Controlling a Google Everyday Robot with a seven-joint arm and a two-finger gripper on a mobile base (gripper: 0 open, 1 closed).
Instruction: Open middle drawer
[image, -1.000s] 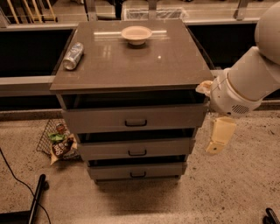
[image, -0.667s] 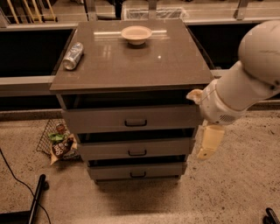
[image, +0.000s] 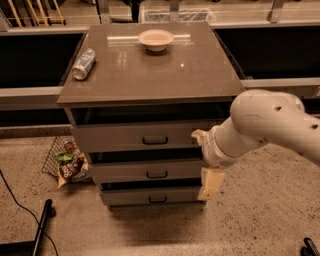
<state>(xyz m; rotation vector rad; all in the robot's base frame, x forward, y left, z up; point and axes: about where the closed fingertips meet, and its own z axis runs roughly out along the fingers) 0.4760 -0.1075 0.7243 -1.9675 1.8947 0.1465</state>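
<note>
The cabinet (image: 150, 75) has three stacked grey-brown drawers with small dark loop handles. The middle drawer (image: 125, 172) is the mid-sized front, and its handle (image: 157, 174) sits at its centre. It looks pushed in, like the other two. My gripper (image: 207, 182) hangs at the end of the white arm (image: 265, 125). It is in front of the right end of the middle and bottom drawers, to the right of the handle and apart from it.
The top drawer (image: 120, 137) and the bottom drawer (image: 130, 196) lie above and below the middle one. A bowl (image: 156, 39) and a lying can (image: 83, 63) rest on the cabinet top. A wire basket with snack bags (image: 67, 162) and a black cable (image: 15, 205) are on the floor at the left.
My arm and gripper have moved left and down, from beside the cabinet's right side to in front of the right ends of the drawers. The drawers have not moved.
</note>
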